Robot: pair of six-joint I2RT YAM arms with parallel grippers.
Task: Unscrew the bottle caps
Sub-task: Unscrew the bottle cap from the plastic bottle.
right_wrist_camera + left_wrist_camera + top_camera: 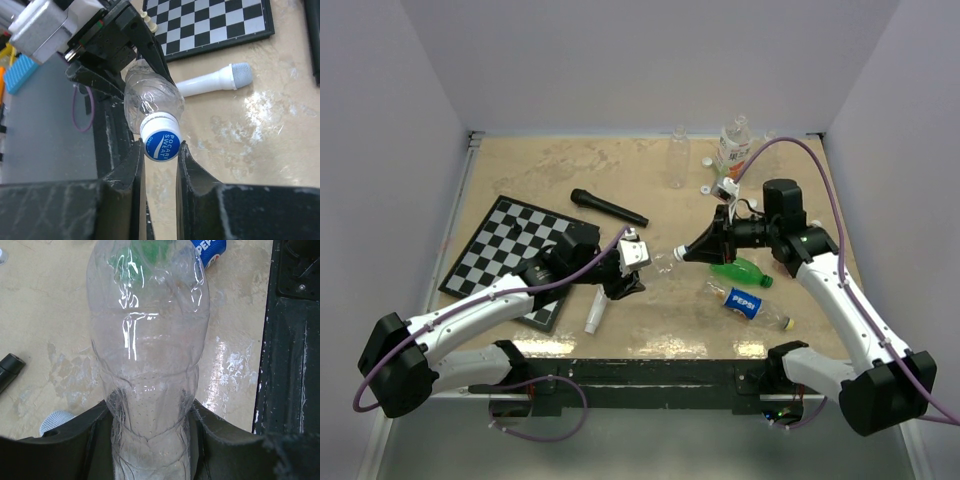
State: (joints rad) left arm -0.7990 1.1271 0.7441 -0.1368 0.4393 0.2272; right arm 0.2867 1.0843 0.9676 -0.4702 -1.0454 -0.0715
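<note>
- Right gripper (160, 148) fills the near view, jaws pinched on the blue cap (161, 142) from both sides. Judged ready to twist it off.
- table (550, 170) carries everything. The held bottle hangs over its middle, toward the near edge.
- chessboard (510, 255) lies by the left edge, out of the work.
- clear bottle (147, 340) is held tilted off the table, cap end toward the right arm so the cap meets those jaws head-on.
- left gripper (152, 437) is clamped round the bottle's lower body, probably bracing it against the turn.
- green bottle (742, 272) and Pepsi bottle (750, 303) lie toward the near right corner; caps too small to tell.
- black microphone (608, 208) lies mid-table; white microphone (210, 82) lies by the near edge.
- loose white caps (705, 187) sit near the far edge.
</note>
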